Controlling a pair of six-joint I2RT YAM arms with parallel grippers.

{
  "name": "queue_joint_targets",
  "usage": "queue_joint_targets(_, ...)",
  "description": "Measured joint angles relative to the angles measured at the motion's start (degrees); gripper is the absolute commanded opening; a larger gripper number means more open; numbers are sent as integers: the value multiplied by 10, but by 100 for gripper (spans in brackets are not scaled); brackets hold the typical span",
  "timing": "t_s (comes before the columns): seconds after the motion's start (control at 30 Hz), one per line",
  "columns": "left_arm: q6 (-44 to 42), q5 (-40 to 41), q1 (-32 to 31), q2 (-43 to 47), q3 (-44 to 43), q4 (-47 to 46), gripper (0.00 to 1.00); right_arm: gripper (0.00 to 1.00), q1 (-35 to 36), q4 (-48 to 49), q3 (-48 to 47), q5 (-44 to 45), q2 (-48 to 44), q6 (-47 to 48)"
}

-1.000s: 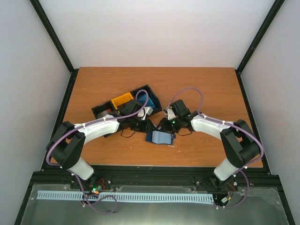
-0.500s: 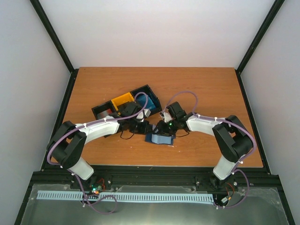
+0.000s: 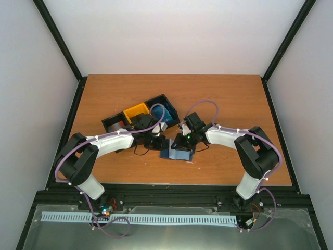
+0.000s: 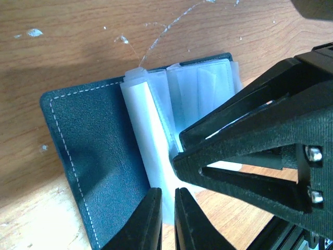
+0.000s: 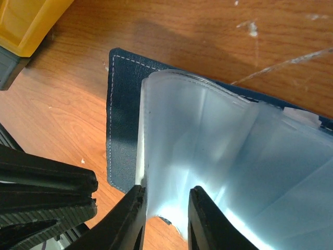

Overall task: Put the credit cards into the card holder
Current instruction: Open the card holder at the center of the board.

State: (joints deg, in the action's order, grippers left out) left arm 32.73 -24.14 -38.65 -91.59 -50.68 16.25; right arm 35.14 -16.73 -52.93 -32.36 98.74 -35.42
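The card holder [image 3: 177, 153] lies open on the table, navy cover down, its clear plastic sleeves fanned upward [image 4: 99, 156] [image 5: 122, 114]. My left gripper [image 3: 162, 144] [image 4: 167, 192] comes at it from the left, its jaws nearly closed on the lower edge of one pale sleeve. From the right, my right gripper [image 3: 180, 142] [image 5: 166, 192] straddles a bulging sleeve with its jaws apart; one finger touches the sleeve's edge. Its black fingers [image 4: 250, 151] fill the right of the left wrist view. No credit cards are in view.
A black-and-yellow three-section bin [image 3: 112, 123] stands just behind the left gripper, with a bright blue object [image 3: 157, 111] in its right section. Its yellow corner [image 5: 31, 21] shows close to the card holder. Cables loop over both arms.
The right gripper has come down a little at the card holder. The left jaws have narrowed onto the sleeve. The right jaws have closed a little.
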Motion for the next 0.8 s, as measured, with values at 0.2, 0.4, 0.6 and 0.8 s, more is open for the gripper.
queue_joint_targets(0.2, 0, 0, 0, -2, 0, 1, 10, 10, 0, -9, -4, 8, 0, 0)
queue_joint_targets(0.4, 0, 0, 0, -3, 0, 1, 11, 11, 0, -11, -4, 9, 2, 0)
queue_joint_targets(0.6, 0, 0, 0, -9, 0, 1, 12, 3, 1, -7, -4, 2, 9, -1)
queue_joint_targets(0.8, -1, -8, 0, -9, 1, -3, 18, 3, 2, 9, -2, -3, 9, -8)
